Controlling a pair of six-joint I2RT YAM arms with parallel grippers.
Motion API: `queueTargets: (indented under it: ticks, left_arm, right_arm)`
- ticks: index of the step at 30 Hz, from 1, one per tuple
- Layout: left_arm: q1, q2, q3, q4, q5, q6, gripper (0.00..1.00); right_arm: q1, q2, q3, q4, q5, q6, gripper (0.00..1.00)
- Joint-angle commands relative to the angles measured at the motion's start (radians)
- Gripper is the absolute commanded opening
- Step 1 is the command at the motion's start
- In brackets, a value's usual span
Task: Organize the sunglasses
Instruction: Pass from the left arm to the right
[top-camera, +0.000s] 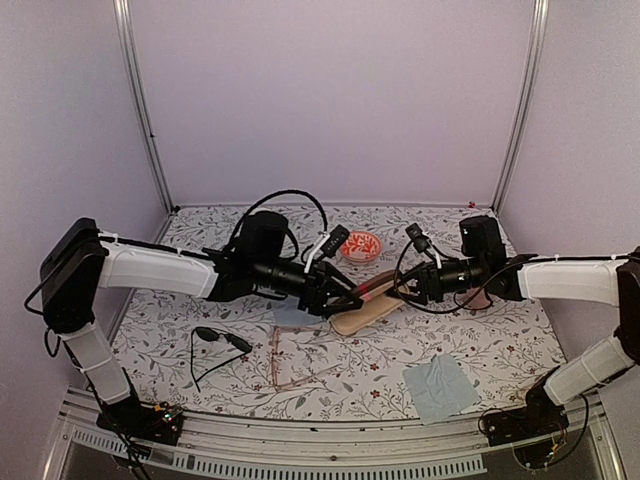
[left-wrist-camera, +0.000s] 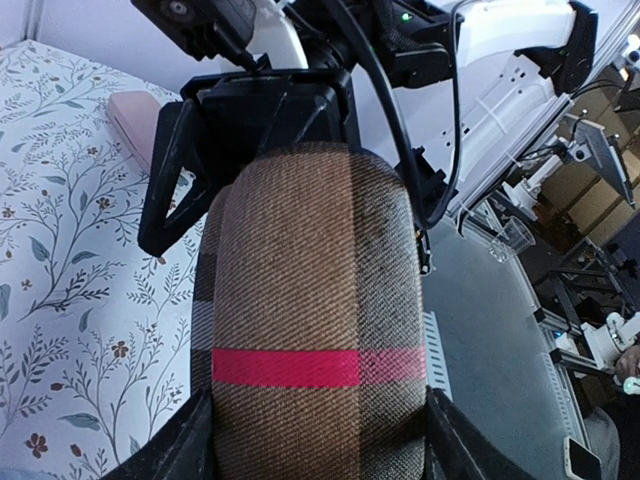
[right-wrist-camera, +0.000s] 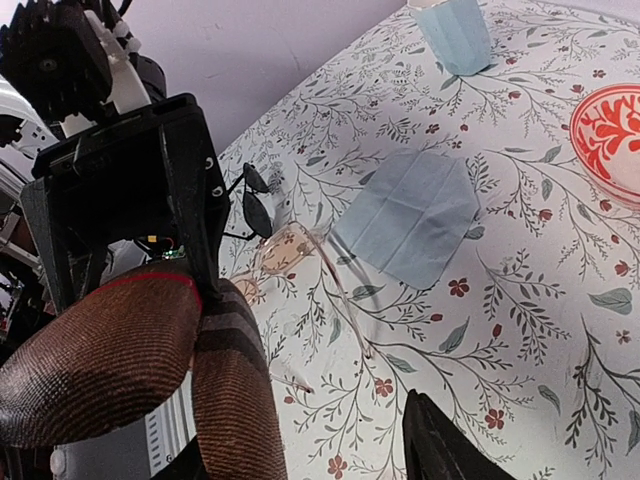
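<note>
Covering the scene, the flower-printed worktop (top-camera: 500, 340) carries everything. The left gripper (top-camera: 342, 298) has its jaws clenched on the left end of the brown case (top-camera: 368, 308), whose woven sides fill the gap between them. The right gripper (top-camera: 405, 288) meets the case's right end; whether its jaws grasp it cannot be told. The case gapes open, with a red band across it. A blue cloth (top-camera: 440, 386) lies to the case's near right. The pinkish clear glasses (top-camera: 297, 362) rest on the worktop just near-left of the case. The black sunglasses (top-camera: 222, 340) lie farther left of it. Both pairs are apart from either gripper.
</note>
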Motion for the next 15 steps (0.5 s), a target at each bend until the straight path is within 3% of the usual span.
queueTargets:
  ticks: [1, 15]
  left_arm:
    - [0.025, 0.06, 0.059, 0.002, 0.115, 0.023, 0.0]
    - [0.04, 0.129, 0.103, -0.004, 0.157, 0.012, 0.0]
  right_arm:
    - [-0.027, 0.05, -0.017, 0.068, -0.084, 0.04, 0.52]
    - [-0.105, 0.12, -0.05, 0.151, -0.198, 0.083, 0.46]
